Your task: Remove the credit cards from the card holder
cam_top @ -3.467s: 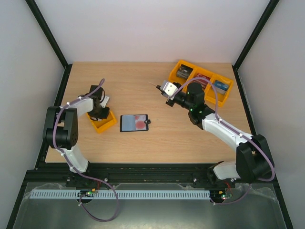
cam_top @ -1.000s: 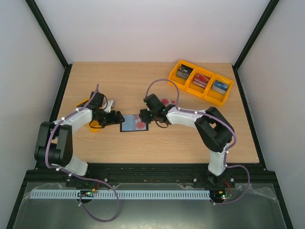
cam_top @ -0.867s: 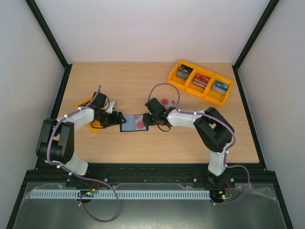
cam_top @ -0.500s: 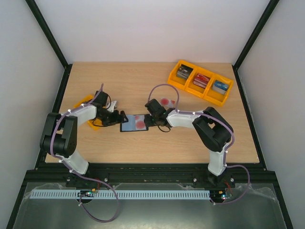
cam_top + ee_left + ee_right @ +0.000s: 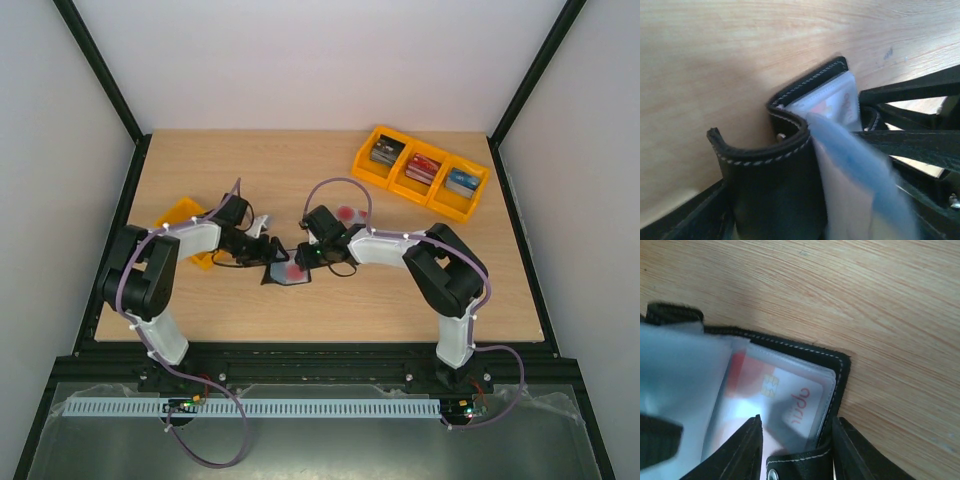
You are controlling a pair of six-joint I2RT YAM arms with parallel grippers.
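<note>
Trays of yellow plastic sit on a wooden table. A three-bay tray lies toward 1 o'clock, with a dark stack in its left bay, a red stack in the middle bay and a blue stack in the right bay. A small yellow tray lies toward 9 o'clock, partly under the left arm; its contents are hidden.

Near the table's centre, between the two grippers, is the black card holder. Its long axis runs from 9 to 3 o'clock. Its 9 o'clock cover is curled up off the wood, while the 3 o'clock half lies flat and open-side up. In that half, under a clear pocket, is a pale credit card with red marks and a gold chip. A loose card with a red blotch lies flat on the wood at 1 o'clock from the holder, just behind the right arm.

The left gripper is at the raised cover; its jaws are open, though I cannot tell whether they are moving. The right gripper has its jaws parted, straddling the holder's stitched edge by the snap.
</note>
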